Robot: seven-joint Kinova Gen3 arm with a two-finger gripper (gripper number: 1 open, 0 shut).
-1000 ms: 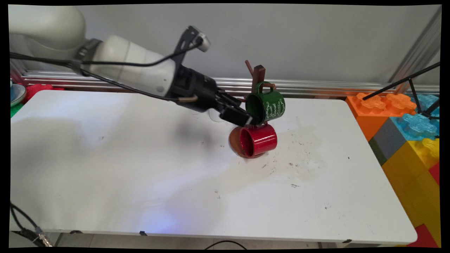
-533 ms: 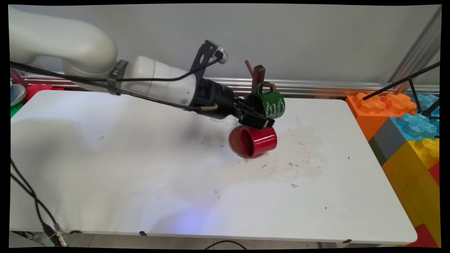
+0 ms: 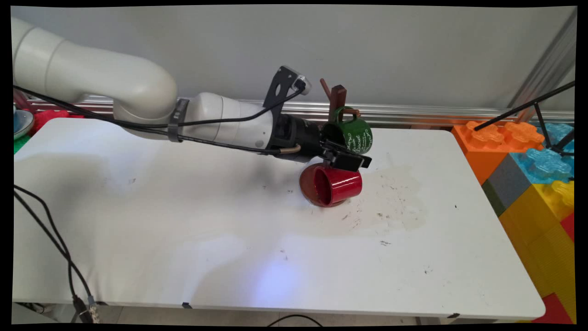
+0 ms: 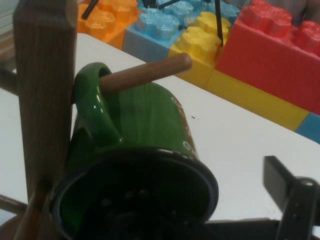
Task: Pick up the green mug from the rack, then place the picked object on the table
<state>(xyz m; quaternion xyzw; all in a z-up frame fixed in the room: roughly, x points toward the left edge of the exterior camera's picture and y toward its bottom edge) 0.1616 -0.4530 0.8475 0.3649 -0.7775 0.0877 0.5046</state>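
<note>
**A:** Where does your gripper (image 3: 351, 160) stand?

**B:** It reaches in from the left, level over the white table (image 3: 183, 220), to the green mug (image 3: 357, 135). That mug hangs by its handle on a peg (image 4: 145, 72) of the wooden mug rack (image 3: 338, 96), at the table's far side, a little right of the middle.

**A:** Which way does the mug lie from your jaws?

**B:** Straight ahead and very close. Its long axis runs left to right, and its open mouth is turned left and slightly down, toward your hand. In the hand view the dark mouth fills the lower left and the handle loops over the peg above it.

**A:** And the jaws?

**B:** I judge them apart. One finger (image 4: 292, 200) shows far out to the right in the hand view, outside the mug's wall and clear of it. The other is hidden, so you cannot tell whether it is inside the rim or against it. Nothing is clamped.

**A:** What lies about it?

**B:** The red mug (image 3: 340, 184) hangs from a lower peg just below your gripper, mouth to the left and near, above the rack's round base (image 3: 304, 184). In the main view your gripper lies between the two mugs. The toy blocks (image 3: 528, 184) are well apart, off the table's right end.
</note>
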